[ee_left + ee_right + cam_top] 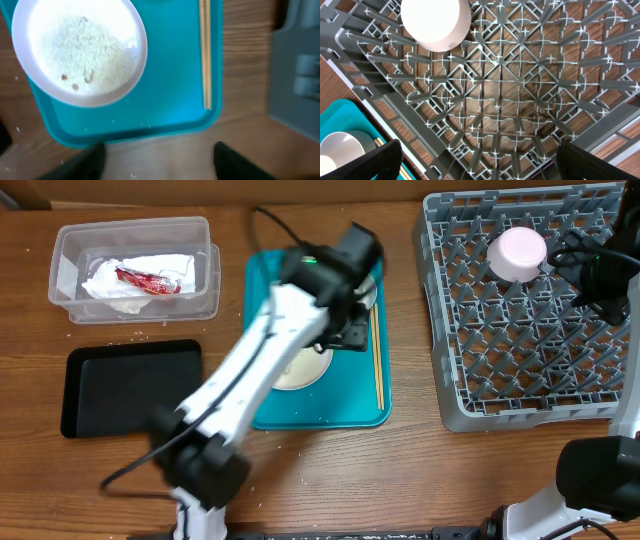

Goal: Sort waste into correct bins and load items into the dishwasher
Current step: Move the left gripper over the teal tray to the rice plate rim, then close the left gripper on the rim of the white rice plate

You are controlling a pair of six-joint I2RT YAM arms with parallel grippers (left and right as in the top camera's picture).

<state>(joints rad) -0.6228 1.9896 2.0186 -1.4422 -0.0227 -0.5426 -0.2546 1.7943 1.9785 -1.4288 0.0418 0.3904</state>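
Now, overhead, clear tub [70,255]: I see the crumpled napkin [110,280] in it, with the red wrapper [145,280] lying on top.
Overhead, black tray [130,388]: sits just beside the tub, on the robot's side of it.
Overhead, left arm [270,350]: reaches across the teal tray [330,415] and hides part of the white plate [300,372]; the chopsticks [377,350] lie along the tray's right edge.
Overhead, dish rack [520,370]: stands at the right, with a pale cup [517,253] on its pegs near the far side.
Left wrist, left gripper [160,167]: my fingers are spread with nothing between them, over the tray.
Left wrist, plate: it rests on the tray with rice grains [85,47] scattered in it, and the chopsticks lie side by side, apart from it.
Right wrist, right gripper [480,167]: fingers are wide apart and empty, above the rack.
Right wrist, cup: it sits on the pegs at the upper left of my view.
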